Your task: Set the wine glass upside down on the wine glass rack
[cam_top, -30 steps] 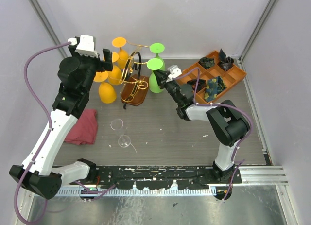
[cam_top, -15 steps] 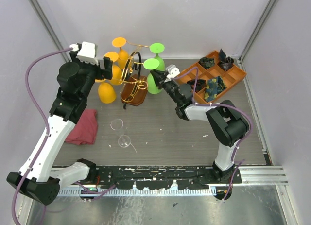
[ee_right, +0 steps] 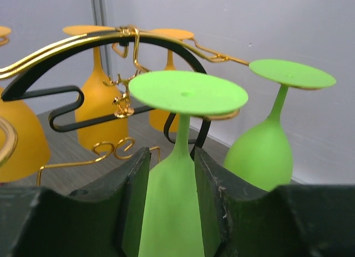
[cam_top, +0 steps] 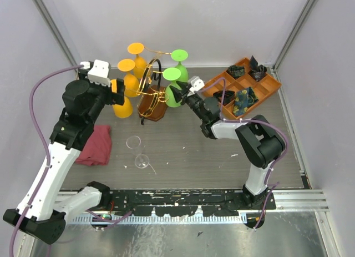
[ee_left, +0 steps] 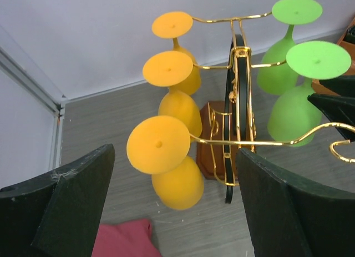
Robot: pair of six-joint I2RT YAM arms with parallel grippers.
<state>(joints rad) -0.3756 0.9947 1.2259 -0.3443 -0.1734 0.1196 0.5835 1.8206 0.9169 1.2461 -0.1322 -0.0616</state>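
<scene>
Matt glasses on bright wire

We see the wine glass rack [ee_left: 239,56] as thin gold wire with a polished metal shine. Its dark hoop [ee_left: 230,101] is matt black and its base [ee_left: 205,129] is brown wood with a smooth varnished gloss. The green wine glasses [ee_right: 186,93] and orange wine glasses [ee_left: 158,145] look matt, opaque and smooth to us, like frosted plastic. The red rag [cam_top: 94,146] is soft cloth. The tabletop [cam_top: 194,151] is dull grey wood-grain, scuffed with pale marks.

— Where does the top view sit?
— High above the near edge, facing down over the whole grey tabletop [cam_top: 188,151].
— And the wrist views?
— The left looks from mid-range at the gold wire rack with dark hoop and brown wooden base [ee_left: 236,101]. The right faces it close-up from the opposite side. All three share it.
</scene>
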